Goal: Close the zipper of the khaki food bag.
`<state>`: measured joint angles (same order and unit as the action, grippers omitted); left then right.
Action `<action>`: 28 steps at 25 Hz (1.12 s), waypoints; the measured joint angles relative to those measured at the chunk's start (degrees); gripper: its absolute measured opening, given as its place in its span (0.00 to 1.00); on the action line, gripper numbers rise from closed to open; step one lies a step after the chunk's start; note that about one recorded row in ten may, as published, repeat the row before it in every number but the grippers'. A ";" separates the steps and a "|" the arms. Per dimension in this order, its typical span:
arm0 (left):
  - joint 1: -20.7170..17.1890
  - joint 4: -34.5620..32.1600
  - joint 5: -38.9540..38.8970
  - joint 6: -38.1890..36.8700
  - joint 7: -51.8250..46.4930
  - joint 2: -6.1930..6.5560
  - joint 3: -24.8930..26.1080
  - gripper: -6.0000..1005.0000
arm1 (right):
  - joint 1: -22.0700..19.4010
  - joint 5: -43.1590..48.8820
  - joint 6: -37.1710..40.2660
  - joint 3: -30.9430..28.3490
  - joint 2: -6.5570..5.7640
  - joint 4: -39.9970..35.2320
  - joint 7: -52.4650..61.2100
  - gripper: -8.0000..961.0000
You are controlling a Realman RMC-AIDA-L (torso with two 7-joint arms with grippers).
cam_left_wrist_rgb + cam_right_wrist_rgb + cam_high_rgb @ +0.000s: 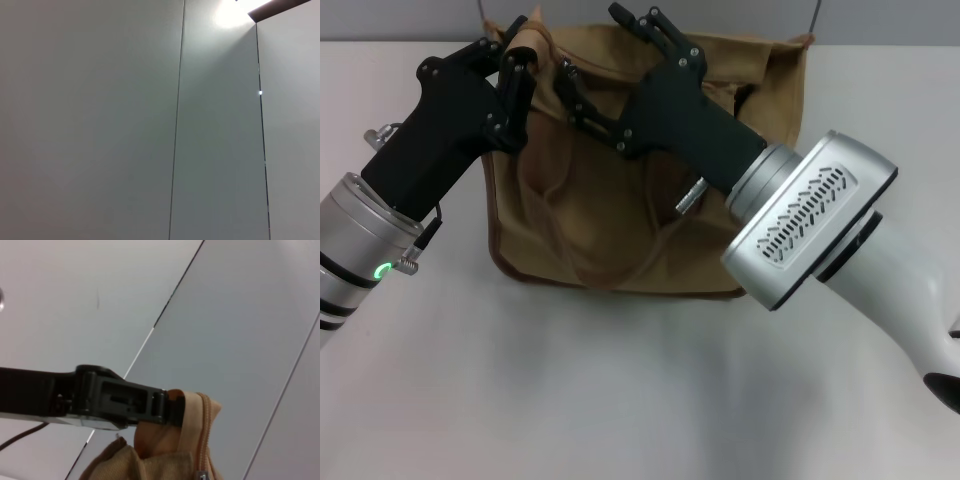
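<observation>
Khaki food bag (620, 215) upright at the far middle of the white bench (620, 400), handles hanging down its near face, top edge crumpled under both arms. Left tool (517, 75) clenched on the bag's far left top corner, seen in the right wrist view as a black finger (125, 402) pinching a raised fold of tan fabric just beside the zipper (202, 440) tape, with a small metal piece at the tape's lower end. Right tool (610, 75) over the top edge just right of the left one, fingers spread wide, grasping nothing.
</observation>
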<state>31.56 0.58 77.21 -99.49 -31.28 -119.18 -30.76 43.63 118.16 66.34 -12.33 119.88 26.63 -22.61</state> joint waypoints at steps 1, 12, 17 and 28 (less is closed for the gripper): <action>0.00 0.01 0.00 0.00 0.00 0.00 0.00 0.03 | 0.03 0.02 -0.38 -0.26 0.00 0.13 0.00 0.85; 0.00 0.04 0.03 0.15 0.00 0.00 0.00 0.03 | -1.18 4.94 -1.77 -3.56 0.00 1.11 -0.06 0.85; -0.13 0.06 0.04 0.17 0.00 0.00 0.00 0.03 | -1.32 4.92 -3.36 -4.78 0.00 1.69 -0.02 0.85; -0.34 0.12 0.05 0.14 0.00 0.00 -0.08 0.03 | -2.06 5.24 -4.34 -5.04 -0.01 2.90 -0.02 0.85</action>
<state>31.22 0.70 77.26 -99.35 -31.28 -119.18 -30.84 41.58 123.40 61.99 -17.36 119.87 29.53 -22.63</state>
